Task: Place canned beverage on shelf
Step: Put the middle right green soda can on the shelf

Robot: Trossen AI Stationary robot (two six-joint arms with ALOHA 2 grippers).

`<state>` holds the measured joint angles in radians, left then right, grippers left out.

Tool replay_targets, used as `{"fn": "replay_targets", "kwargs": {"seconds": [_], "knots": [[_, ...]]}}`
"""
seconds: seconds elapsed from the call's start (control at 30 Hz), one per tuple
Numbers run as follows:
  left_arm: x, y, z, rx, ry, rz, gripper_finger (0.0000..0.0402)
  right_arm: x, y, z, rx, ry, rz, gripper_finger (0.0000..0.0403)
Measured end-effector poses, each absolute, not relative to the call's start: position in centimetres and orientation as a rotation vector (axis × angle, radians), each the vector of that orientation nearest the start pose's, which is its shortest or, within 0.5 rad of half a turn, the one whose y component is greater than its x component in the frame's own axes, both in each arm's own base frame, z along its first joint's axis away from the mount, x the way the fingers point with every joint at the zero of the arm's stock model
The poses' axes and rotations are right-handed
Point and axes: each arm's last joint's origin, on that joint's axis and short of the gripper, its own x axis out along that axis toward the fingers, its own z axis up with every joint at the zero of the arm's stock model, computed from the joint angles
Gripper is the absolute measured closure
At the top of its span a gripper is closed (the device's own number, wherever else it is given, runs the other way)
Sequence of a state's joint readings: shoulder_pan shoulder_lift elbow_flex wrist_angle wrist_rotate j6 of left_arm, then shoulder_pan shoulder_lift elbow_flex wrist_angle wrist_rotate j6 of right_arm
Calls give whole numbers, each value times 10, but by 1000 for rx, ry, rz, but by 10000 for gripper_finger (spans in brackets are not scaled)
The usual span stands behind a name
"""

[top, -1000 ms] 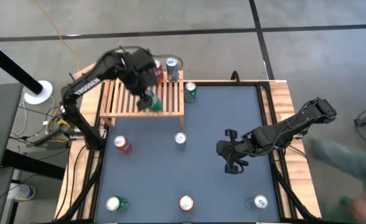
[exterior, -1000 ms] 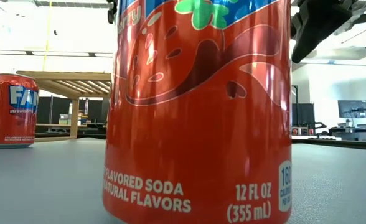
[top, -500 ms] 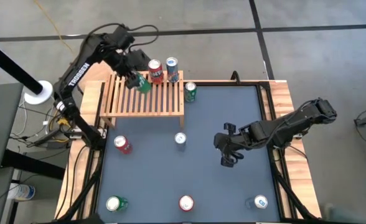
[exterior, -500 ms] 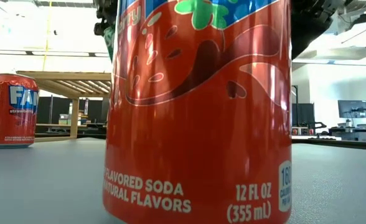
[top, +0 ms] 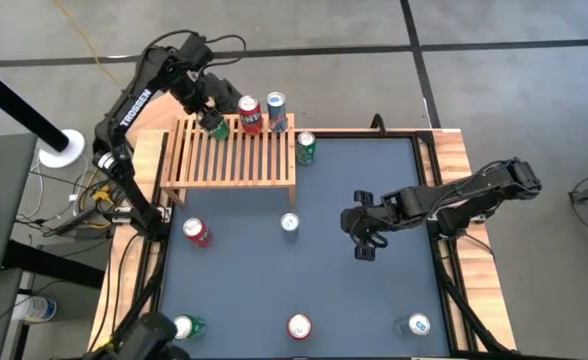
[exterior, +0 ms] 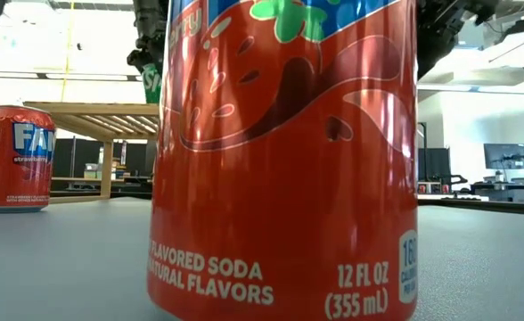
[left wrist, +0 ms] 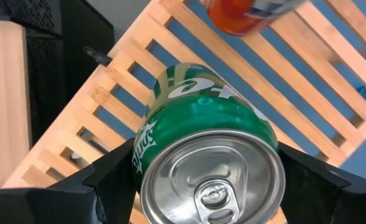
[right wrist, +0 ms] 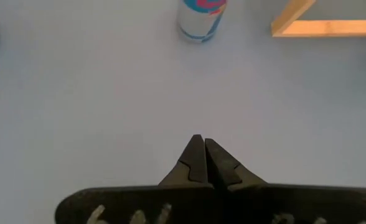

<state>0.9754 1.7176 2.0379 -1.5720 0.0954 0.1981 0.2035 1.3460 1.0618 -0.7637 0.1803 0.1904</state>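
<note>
A green can point(left wrist: 208, 155) sits between the fingers of my left gripper point(top: 212, 120), above the far left part of the slatted wooden shelf point(top: 236, 158). In the low view the can point(exterior: 151, 82) shows above the shelf top point(exterior: 84, 109). A red can point(top: 249, 114) and a blue can point(top: 276, 108) stand on the shelf's far edge, to the right of the held can. My right gripper point(top: 363, 240) hovers shut over the dark table, right of centre, with nothing in it. My left gripper pinches the green can's side wall just below the top rim point(left wrist: 147, 163) between its two fingers, one on each side. The fingers come from above, pointing steeply down. The can hangs nearly upright, lid up, clear of the slats.
Another green can point(top: 306, 147) stands on the table at the shelf's right end. More cans stand about the table: red point(top: 196, 231), blue point(top: 290, 223), green point(top: 184, 327), red point(top: 299, 326), blue point(top: 417, 325). In the low view one red can point(exterior: 284, 152) fills the foreground.
My left gripper has carried the green can from over the shelf's near right part toward its far left part, turning about its own axis, the can still held. My right gripper has drifted a little toward the table's far edge, staying shut.
</note>
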Motion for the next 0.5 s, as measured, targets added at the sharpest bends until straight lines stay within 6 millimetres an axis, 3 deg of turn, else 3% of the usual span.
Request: {"fn": "replay_targets", "kwargs": {"seconds": [0.33, 0.5], "knots": [[172, 275, 407, -533, 1129, 691, 113, 261, 26, 267, -61, 1017, -108, 403], [168, 271, 411, -551, 1107, 706, 113, 261, 23, 267, -77, 1022, -84, 403]]}}
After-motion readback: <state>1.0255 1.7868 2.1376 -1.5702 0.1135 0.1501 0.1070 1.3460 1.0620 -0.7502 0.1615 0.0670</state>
